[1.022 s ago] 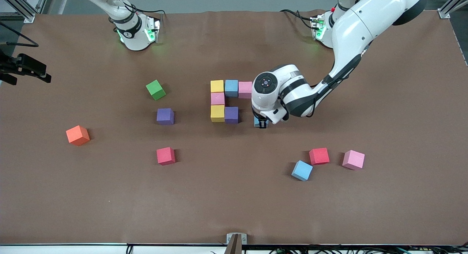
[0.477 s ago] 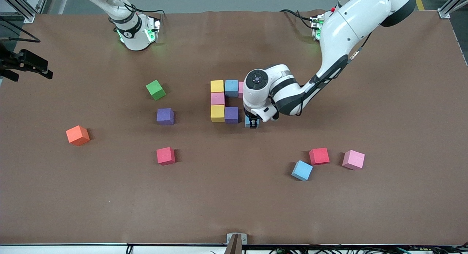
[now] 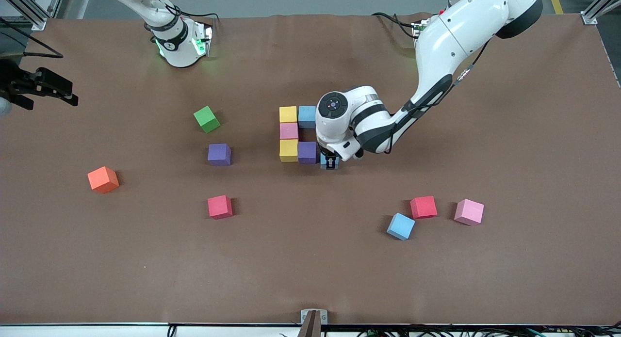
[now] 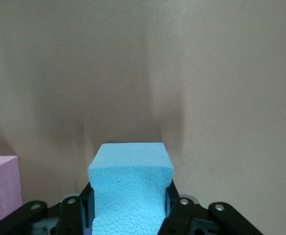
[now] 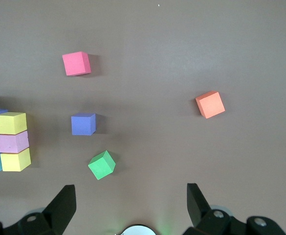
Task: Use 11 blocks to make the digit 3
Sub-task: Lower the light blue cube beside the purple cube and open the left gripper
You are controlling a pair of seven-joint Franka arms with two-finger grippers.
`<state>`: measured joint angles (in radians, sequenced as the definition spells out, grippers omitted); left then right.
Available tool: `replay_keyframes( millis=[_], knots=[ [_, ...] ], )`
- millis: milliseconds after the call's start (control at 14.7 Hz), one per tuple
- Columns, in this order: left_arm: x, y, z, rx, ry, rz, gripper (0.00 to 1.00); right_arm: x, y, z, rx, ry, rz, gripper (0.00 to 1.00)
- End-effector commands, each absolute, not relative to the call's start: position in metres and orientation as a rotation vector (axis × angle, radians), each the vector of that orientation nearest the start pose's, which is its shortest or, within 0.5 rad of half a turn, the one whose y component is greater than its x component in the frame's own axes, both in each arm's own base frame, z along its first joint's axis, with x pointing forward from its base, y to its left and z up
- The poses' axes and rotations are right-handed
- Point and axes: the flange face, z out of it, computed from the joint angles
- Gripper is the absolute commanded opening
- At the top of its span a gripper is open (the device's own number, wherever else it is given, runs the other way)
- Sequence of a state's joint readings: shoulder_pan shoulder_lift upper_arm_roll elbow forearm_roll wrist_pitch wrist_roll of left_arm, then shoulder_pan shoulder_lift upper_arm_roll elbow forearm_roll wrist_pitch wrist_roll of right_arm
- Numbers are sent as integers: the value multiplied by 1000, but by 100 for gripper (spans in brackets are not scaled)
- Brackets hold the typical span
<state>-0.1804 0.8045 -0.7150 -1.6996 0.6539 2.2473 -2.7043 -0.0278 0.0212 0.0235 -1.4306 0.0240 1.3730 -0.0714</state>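
Note:
My left gripper point(image 3: 330, 163) is shut on a light blue block point(image 3: 323, 163), low over the table right beside the purple cube point(image 3: 307, 152) of the partial figure. In the left wrist view the blue block point(image 4: 130, 176) sits squeezed between the black fingers point(image 4: 176, 208), with a pink cube point(image 4: 1, 188) at the edge. The figure shows a yellow cube point(image 3: 287, 114), a blue cube point(image 3: 306, 116), a pink cube point(image 3: 288, 131), a yellow cube point(image 3: 288, 150) and the purple one; the left arm hides what lies past the blue cube. My right gripper point(image 5: 130, 191) waits open, high over its own end.
Loose blocks: purple point(image 3: 219, 154) and red point(image 3: 220, 206) toward the right arm's end; red point(image 3: 423, 207), light blue point(image 3: 400, 226) and pink point(image 3: 468, 211) toward the left arm's end, nearer the front camera. A green cube point(image 3: 206, 119) and an orange cube point(image 3: 103, 179) lie apart.
My left gripper has carried the light blue block toward the figure until it is beside the purple cube. The arm now covers the pink cube of the figure's top bar.

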Motion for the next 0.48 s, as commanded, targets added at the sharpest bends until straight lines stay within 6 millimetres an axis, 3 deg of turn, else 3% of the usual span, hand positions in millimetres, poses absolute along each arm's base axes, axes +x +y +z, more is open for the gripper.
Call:
replay_keyframes(
  millis=[0, 409],
  knots=[
    [465, -484, 207, -2255, -2188, -7, 35, 522, 2, 674, -3116, -127, 83, 100],
    [453, -489, 201, -2222, -2203, -6, 36, 520, 14, 678, -3174, -168, 74, 100]
  ],
)
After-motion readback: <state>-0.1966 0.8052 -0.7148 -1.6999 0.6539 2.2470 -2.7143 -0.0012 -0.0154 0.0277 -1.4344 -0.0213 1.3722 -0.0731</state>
